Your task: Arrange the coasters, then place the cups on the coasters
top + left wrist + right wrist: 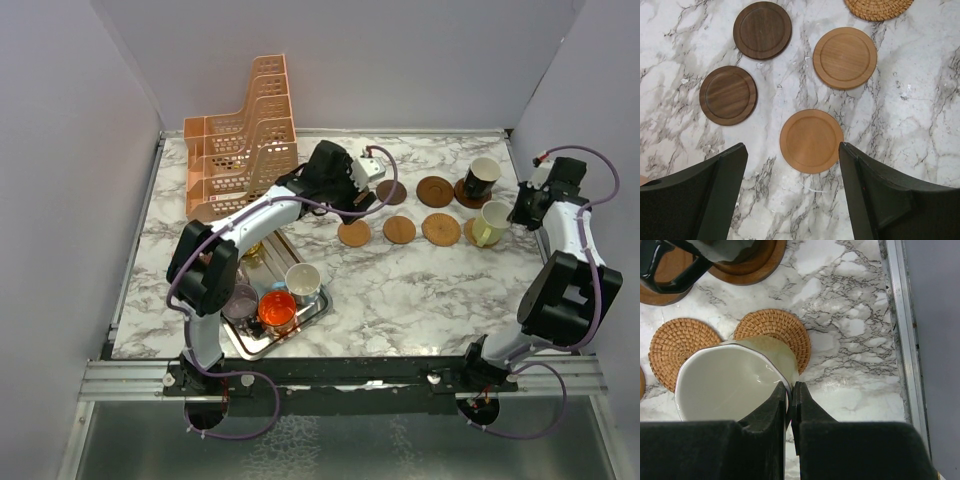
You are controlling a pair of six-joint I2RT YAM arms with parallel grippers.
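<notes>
Several round coasters lie in two rows at the back right. My left gripper (pixel 791 148) hangs open and empty well above a tan coaster (pixel 811 141), also visible from the top (pixel 353 233). Past it lie another tan coaster (pixel 845 57), two dark ones (pixel 728 95) (pixel 762 30) and a woven one (pixel 879 7). My right gripper (pixel 791 388) is shut on the rim of a cream cup (pixel 725 382), which sits over a woven coaster (pixel 775 330). From the top, this cup (pixel 492 222) is at the far right. A dark cup (pixel 482 178) stands on a wooden coaster behind it.
A silver tray (pixel 314 304) at the front left holds a white cup (pixel 303 282), an orange cup (pixel 277 310) and a grey-purple cup (pixel 240 300). An orange plastic rack (pixel 245 150) stands at the back left. A metal rail (pixel 900 315) edges the table on the right.
</notes>
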